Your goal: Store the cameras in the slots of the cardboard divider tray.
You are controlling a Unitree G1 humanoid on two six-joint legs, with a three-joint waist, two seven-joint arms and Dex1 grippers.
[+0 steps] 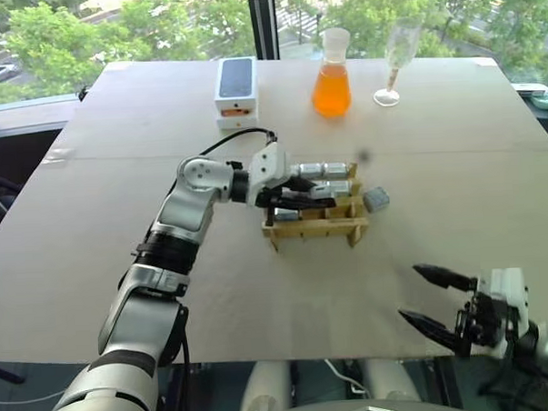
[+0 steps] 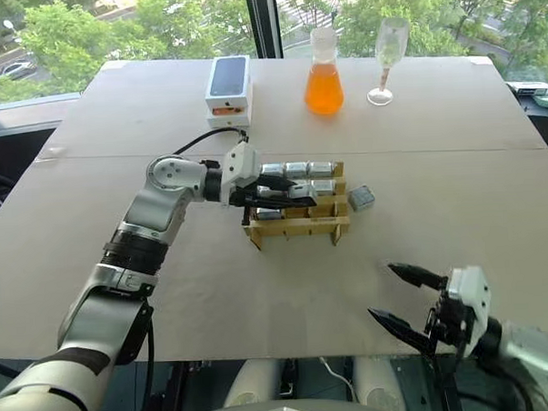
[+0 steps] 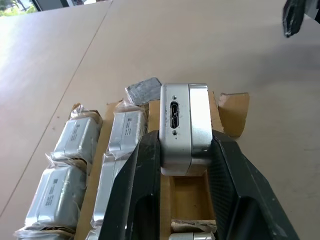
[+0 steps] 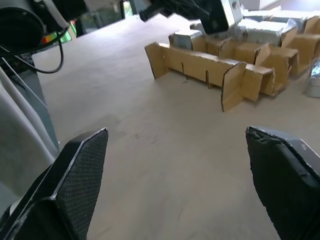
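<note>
We find the table [image 1: 93, 232], covered in tan board, carrying everything of interest; at its far edge stand a white phone box [image 1: 236, 91], an orange-filled flask [image 1: 331, 76] and a clear glass [image 1: 395, 59], none of which bears on the work. The cardboard divider tray [image 1: 316, 227] sits near the middle of the table, well clear of every edge, and we note that most of its slots already hold wrapped cameras [image 3: 75, 145], the far and middle rows appearing full. The left gripper [image 1: 321, 196] reaches over the tray and is clamped on one silver camera [image 3: 184, 129], port side up, poised directly above an empty slot in the near row, as the left wrist view confirms. One further camera [image 1: 376, 199] lies loose on the table, just beside the tray's right side. The right gripper [image 1: 434, 299] hangs near the table's near right corner, fingers spread wide and carrying nothing. We judge the step in hand to be the seating of the held camera; the next move calls for a straight descent into that slot, keeping the body square to the cardboard walls, then a release. We judge that the flimsy strips could buckle if the camera catches an edge. The loose camera remains to be collected afterwards.
</note>
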